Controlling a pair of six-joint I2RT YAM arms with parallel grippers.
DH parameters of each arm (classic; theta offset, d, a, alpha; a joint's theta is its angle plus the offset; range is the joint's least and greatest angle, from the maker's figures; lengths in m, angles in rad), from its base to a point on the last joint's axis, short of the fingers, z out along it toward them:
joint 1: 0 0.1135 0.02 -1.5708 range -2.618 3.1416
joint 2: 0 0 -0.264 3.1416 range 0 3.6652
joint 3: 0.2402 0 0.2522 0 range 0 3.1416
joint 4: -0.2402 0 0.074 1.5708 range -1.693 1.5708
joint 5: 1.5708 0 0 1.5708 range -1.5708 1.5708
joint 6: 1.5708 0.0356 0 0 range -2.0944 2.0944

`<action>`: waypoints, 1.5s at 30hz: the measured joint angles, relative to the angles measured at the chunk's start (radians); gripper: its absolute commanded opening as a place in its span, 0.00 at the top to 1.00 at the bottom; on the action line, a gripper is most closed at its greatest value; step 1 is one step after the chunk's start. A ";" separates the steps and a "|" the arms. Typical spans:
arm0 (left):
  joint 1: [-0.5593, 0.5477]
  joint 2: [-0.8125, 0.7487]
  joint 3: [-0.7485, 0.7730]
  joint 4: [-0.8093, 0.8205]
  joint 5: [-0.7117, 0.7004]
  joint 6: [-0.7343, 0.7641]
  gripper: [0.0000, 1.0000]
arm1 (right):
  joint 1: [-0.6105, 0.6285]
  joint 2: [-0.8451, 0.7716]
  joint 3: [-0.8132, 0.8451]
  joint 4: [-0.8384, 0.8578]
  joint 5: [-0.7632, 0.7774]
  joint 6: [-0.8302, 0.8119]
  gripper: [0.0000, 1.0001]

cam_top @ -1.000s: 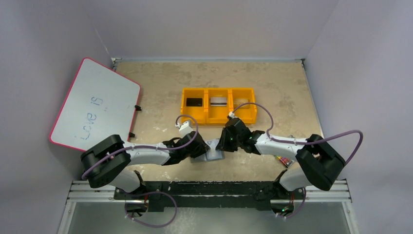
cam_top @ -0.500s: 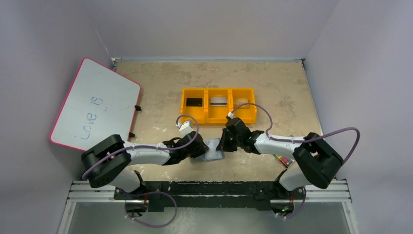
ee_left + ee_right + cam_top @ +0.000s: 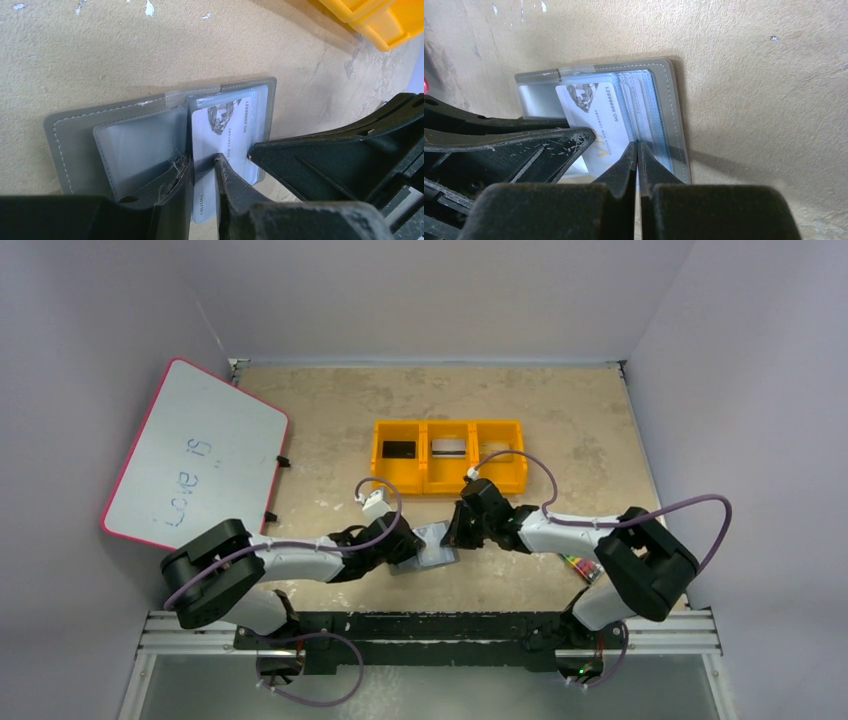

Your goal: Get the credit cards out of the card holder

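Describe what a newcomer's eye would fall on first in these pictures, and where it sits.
The open card holder lies at the near middle of the table, with the left gripper and right gripper meeting over it; a white card sticks out of one pocket. Behind it stands a bright yellow bin tray, and a whiteboard reading "Love is" sits at far left.
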 measured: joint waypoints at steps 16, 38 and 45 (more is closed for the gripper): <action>0.002 -0.062 -0.060 0.023 0.018 0.000 0.81 | 0.007 0.029 0.016 0.021 0.000 0.021 1.00; 0.003 -0.002 0.050 -0.038 0.095 0.207 1.00 | 0.013 -0.152 -0.027 -0.029 0.029 -0.017 0.85; 0.019 0.116 0.188 -0.084 0.185 0.369 1.00 | 0.013 -0.229 -0.091 0.016 0.027 -0.003 0.96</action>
